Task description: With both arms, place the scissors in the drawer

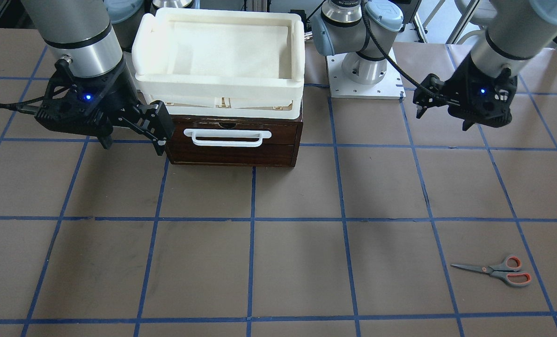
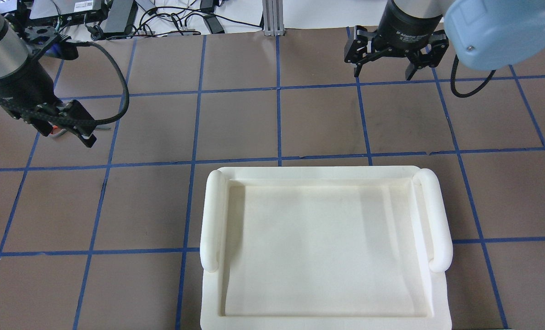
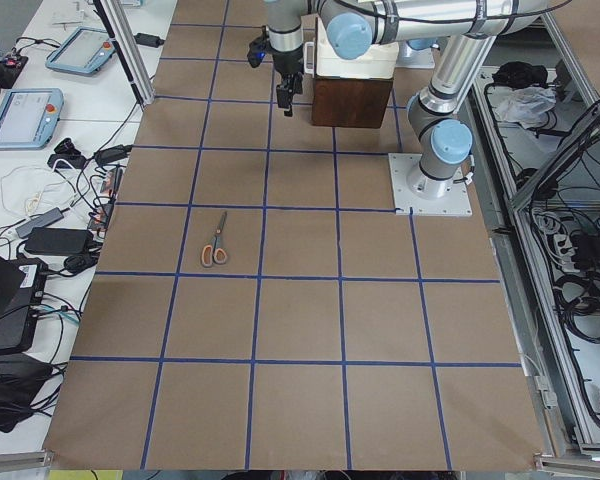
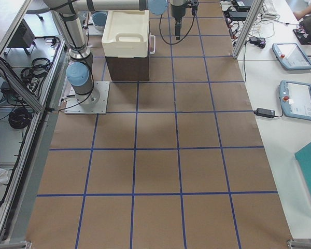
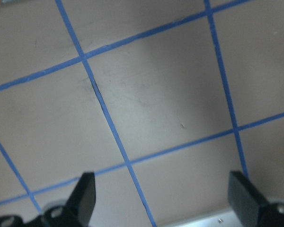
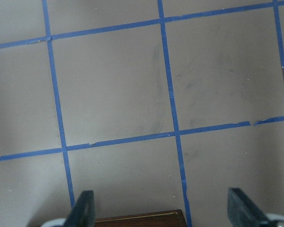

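The scissors (image 1: 494,270) lie flat on the brown table, far from the drawer, on my left side; they also show in the exterior left view (image 3: 215,240). The dark brown drawer (image 1: 234,145) is closed, its white bar handle (image 1: 227,137) facing away from my base. My right gripper (image 1: 132,140) is open and empty, hanging just beside the drawer's front corner; the right wrist view (image 6: 161,208) shows the drawer's top edge (image 6: 137,219) below it. My left gripper (image 1: 442,117) is open and empty, raised well above the table, far short of the scissors; its spread fingers (image 5: 85,194) show over bare table.
A cream-white foam tray (image 1: 147,51) sits on top of the drawer cabinet. My left arm's base plate (image 1: 386,89) stands beside the cabinet. Blue tape lines grid the table. Pendants and cables lie on a side bench (image 3: 30,110) past the table's edge.
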